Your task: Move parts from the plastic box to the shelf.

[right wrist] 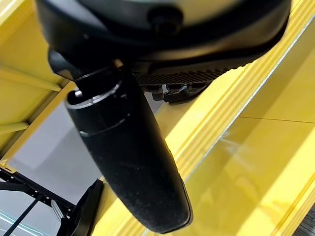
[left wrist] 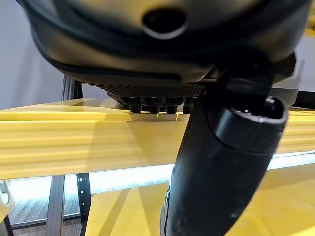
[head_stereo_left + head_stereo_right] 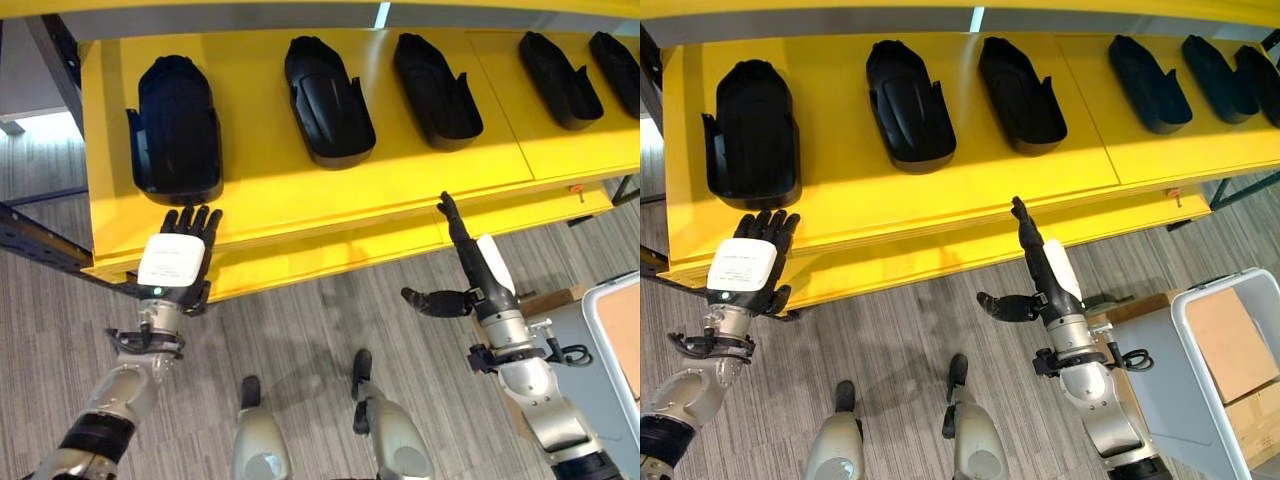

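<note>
With fingers straight and holding nothing, left hand (image 3: 176,262) lies at the yellow shelf's (image 3: 300,200) near edge just before the leftmost black part (image 3: 176,130); right hand (image 3: 478,268) likewise spread, thumb out, further right. More parts (image 3: 327,100) line the shelf.

Pretty bright overall, light coming from above. The glossy yellow metal shelf (image 3: 300,190) has soft glare, and the black moulded plastic parts (image 3: 327,100) drop short shadows. Wrist views are blurry up close, with straight edges bowing outward.
</note>
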